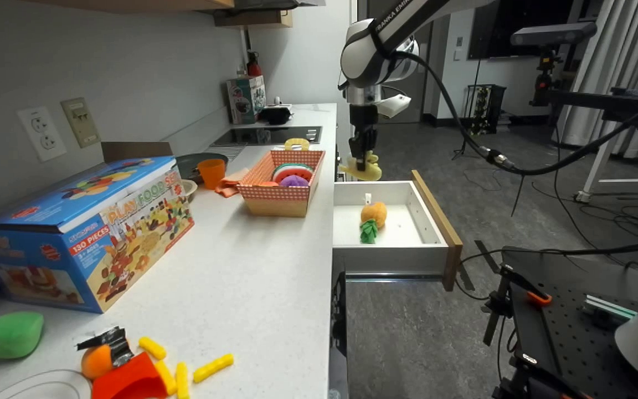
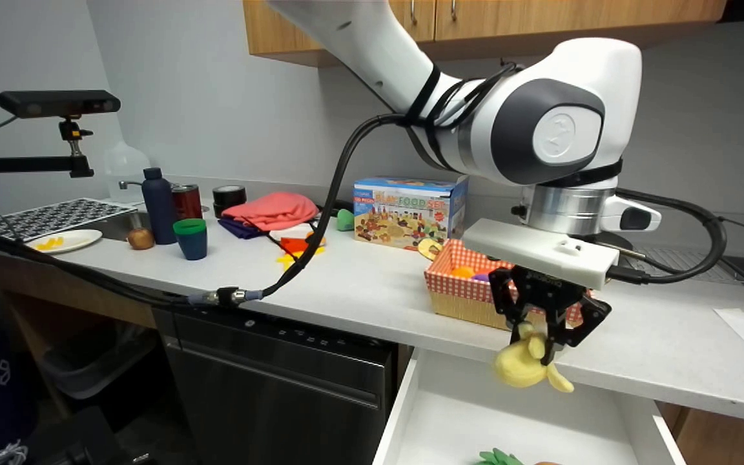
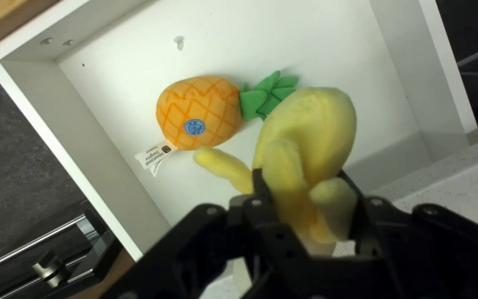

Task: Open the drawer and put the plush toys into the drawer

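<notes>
The drawer (image 1: pixel 407 194) is pulled open below the counter; its wooden front panel shows in an exterior view, and its white side wall (image 2: pixel 403 408) and floor (image 3: pixel 330 45) show too. An orange pineapple plush (image 1: pixel 373 213) with green leaves lies on the drawer floor; it also shows in the wrist view (image 3: pixel 199 112). My gripper (image 2: pixel 531 349) is opening around a yellow banana-like plush (image 2: pixel 519 365), held above the drawer; it fills the jaws in the wrist view (image 3: pixel 311 124). Watermelon (image 1: pixel 292 170), purple (image 1: pixel 294 181) and orange (image 2: pixel 462 271) plush toys sit in a basket. A green plush (image 1: pixel 13 334) lies on the counter.
The red-checked basket (image 1: pixel 280 208) stands on the counter (image 1: pixel 252 266) close to its edge above the drawer. A colourful cardboard box (image 1: pixel 130 238) stands by the wall. Red and yellow plastic toy food (image 1: pixel 130 379) lies beside the green plush. The robot's cable (image 1: pixel 457 122) hangs in loops.
</notes>
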